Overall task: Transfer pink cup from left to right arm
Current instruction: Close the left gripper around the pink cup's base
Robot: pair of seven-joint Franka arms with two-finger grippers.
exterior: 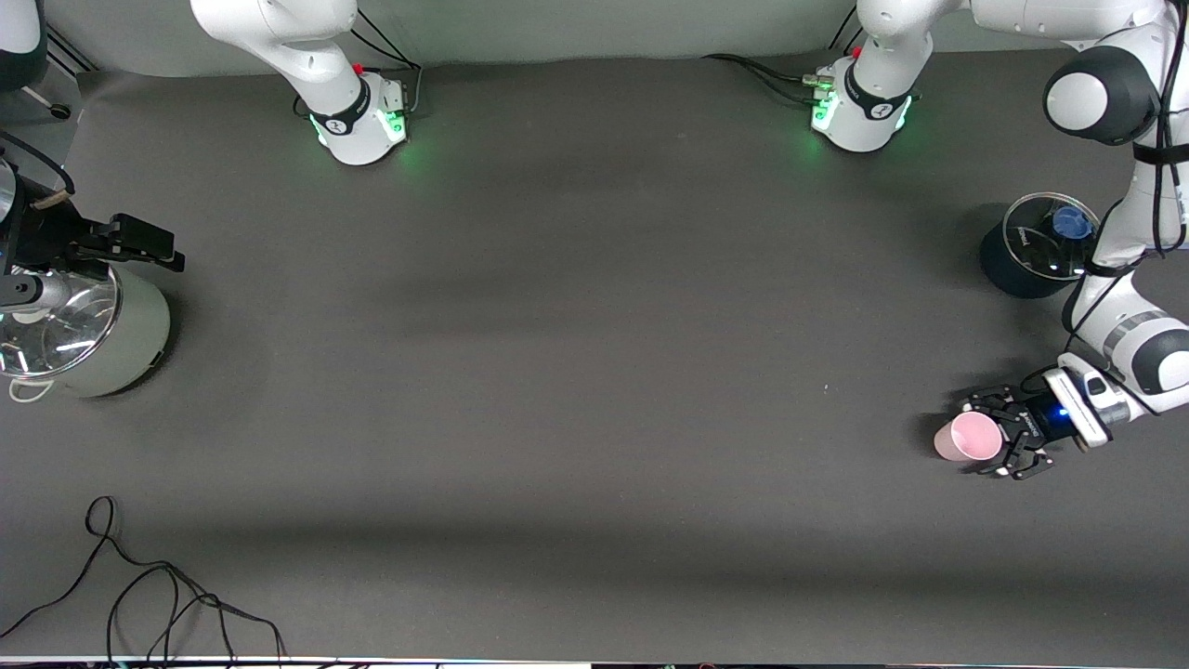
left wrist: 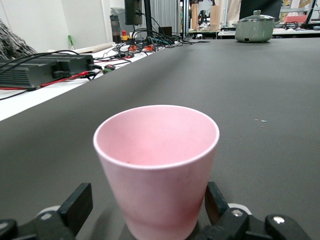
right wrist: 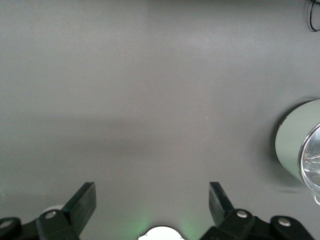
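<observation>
Pink cup [exterior: 968, 437] stands upright on the dark table [exterior: 576, 372], at the left arm's end, nearer the front camera than the dark round container [exterior: 1026, 255] with a clear lid and blue knob. Left gripper [exterior: 1001, 433] is low at table level with its skeletal fingers spread on either side of the cup; in the left wrist view the cup [left wrist: 157, 170] sits between the two fingertips [left wrist: 76, 206] with a visible gap on both sides, so the claw is released, not grasping. Cup rim faces up, inside looks empty. Right gripper [exterior: 130, 243] waits up in the air at the right arm's end, over the edge of the pale green pot [exterior: 102, 339] with the glass lid; right wrist view shows its fingers [right wrist: 82, 199] wide apart over bare table, nothing between them, also released. Loose black cable [exterior: 158, 595] lies near the front edge at the right arm's end.
</observation>
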